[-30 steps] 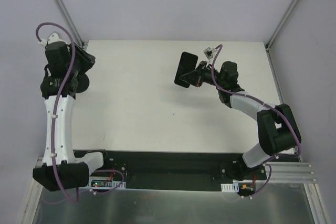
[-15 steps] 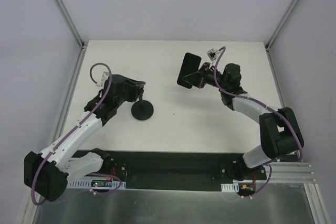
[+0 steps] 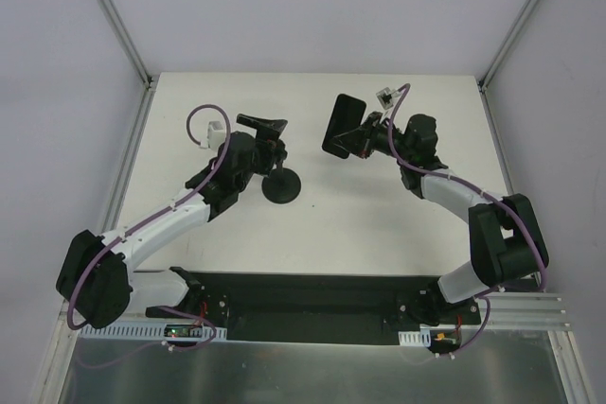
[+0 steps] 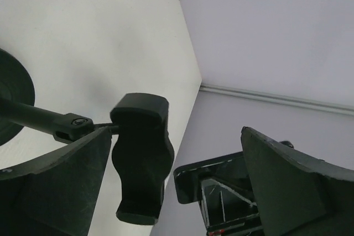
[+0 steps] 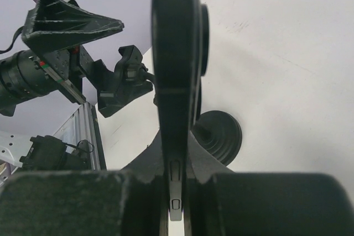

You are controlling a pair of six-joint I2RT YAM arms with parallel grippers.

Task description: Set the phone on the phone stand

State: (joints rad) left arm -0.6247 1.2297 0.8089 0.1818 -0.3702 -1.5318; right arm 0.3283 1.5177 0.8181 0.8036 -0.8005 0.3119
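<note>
The phone (image 3: 341,125) is a black slab held on edge above the table, my right gripper (image 3: 359,135) shut on its lower end. In the right wrist view the phone (image 5: 174,64) runs edge-on between the fingers. The phone stand (image 3: 282,186) rests on its round base left of the phone, its holder (image 3: 263,124) on top. My left gripper (image 3: 269,145) stands open around the stem and holder. In the left wrist view the holder (image 4: 141,153) lies close to the left finger (image 4: 55,186), with a wide gap to the right finger (image 4: 298,186).
The white table (image 3: 398,224) is walled by grey panels at the back and sides. A black rail (image 3: 303,305) with both arm bases runs along the near edge. In the right wrist view the stand's base (image 5: 220,135) sits just beyond the phone.
My left arm swung from the far left edge towards the middle, bringing the phone stand with it, and its jaws have opened wide. The right arm and the phone barely moved.
</note>
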